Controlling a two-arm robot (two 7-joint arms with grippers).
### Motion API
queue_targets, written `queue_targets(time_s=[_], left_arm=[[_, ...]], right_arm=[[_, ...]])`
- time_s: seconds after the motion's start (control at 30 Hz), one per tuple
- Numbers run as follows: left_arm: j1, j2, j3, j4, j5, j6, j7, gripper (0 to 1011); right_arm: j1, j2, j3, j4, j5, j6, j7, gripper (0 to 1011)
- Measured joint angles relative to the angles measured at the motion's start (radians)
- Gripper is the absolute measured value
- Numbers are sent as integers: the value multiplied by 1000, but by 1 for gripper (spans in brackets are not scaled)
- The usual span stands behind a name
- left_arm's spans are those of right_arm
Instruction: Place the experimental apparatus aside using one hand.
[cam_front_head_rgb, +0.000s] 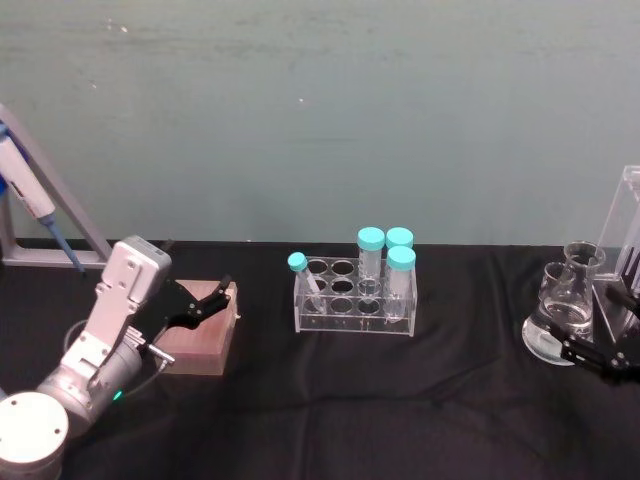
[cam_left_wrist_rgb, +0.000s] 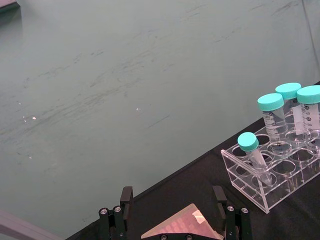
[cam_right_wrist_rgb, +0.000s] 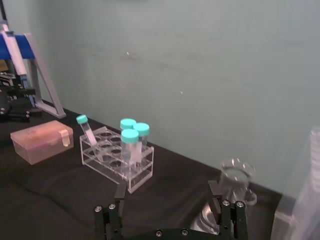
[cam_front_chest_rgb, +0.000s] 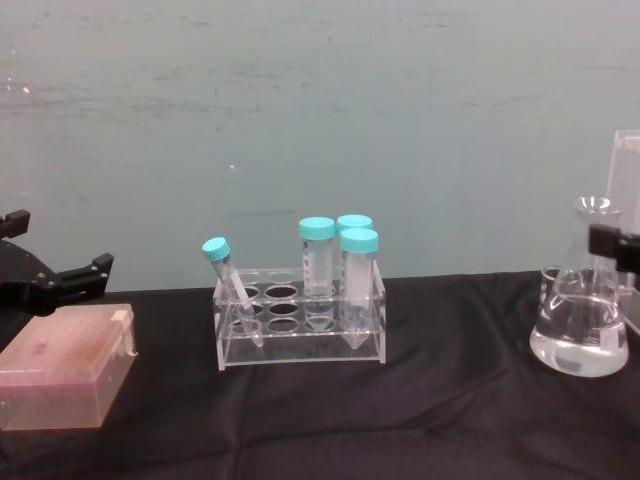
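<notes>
Labware for the task sits well to the right of the clear tube rack (cam_front_head_rgb: 352, 297), at the right end of the black-covered table (cam_front_head_rgb: 330, 400). The conical flask (cam_front_chest_rgb: 582, 325) stands upright with clear liquid pooled in its wide base. Just beside it, on the side toward the rack, is the small glass beaker (cam_front_head_rgb: 556, 283), partly hidden behind the flask in the chest view. On the flask's far side from the rack rises the tall acrylic stand (cam_front_head_rgb: 626, 215), cut off by the edge of the head view.

The right gripper (cam_front_head_rgb: 612, 330) is at the flask's right side, its black fingers spread apart, one near the flask's base and one higher up beside the stand. In the right wrist view its two fingers stand wide, with the flask's base showing between them; whether either finger touches the glass I cannot tell. It grasps nothing that I can see.

The rack holds three upright tubes with teal caps (cam_front_head_rgb: 386, 247) and one smaller capped tube (cam_front_head_rgb: 305, 274) leaning at its left end.

Well to the left of the rack, the left gripper (cam_front_head_rgb: 205, 302) hangs over a pink lidded box (cam_front_head_rgb: 202, 338), fingers parted and empty. Behind that arm stands a grey frame with a blue-and-white pipette (cam_front_head_rgb: 25, 190).
</notes>
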Motion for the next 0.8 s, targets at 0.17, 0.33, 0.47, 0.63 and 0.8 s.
queue_targets(time_s=[0.17, 0.33, 0.47, 0.63, 0.8], left_arm=[[0, 0, 0, 0, 0, 0, 0, 1000], [0, 0, 0, 0, 0, 0, 0, 1000], [0, 0, 0, 0, 0, 0, 0, 1000], [0, 0, 0, 0, 0, 0, 0, 1000], [0, 0, 0, 0, 0, 0, 0, 1000]], right_arm=[[-20, 17, 0, -4, 10, 30, -17, 1002], [-19, 25, -16, 12, 22, 61, -19, 1002], [-15, 28, -26, 22, 26, 65, -19, 1002], [-15, 27, -25, 21, 26, 64, -19, 1002], [-15, 26, -23, 21, 25, 64, -19, 1002]])
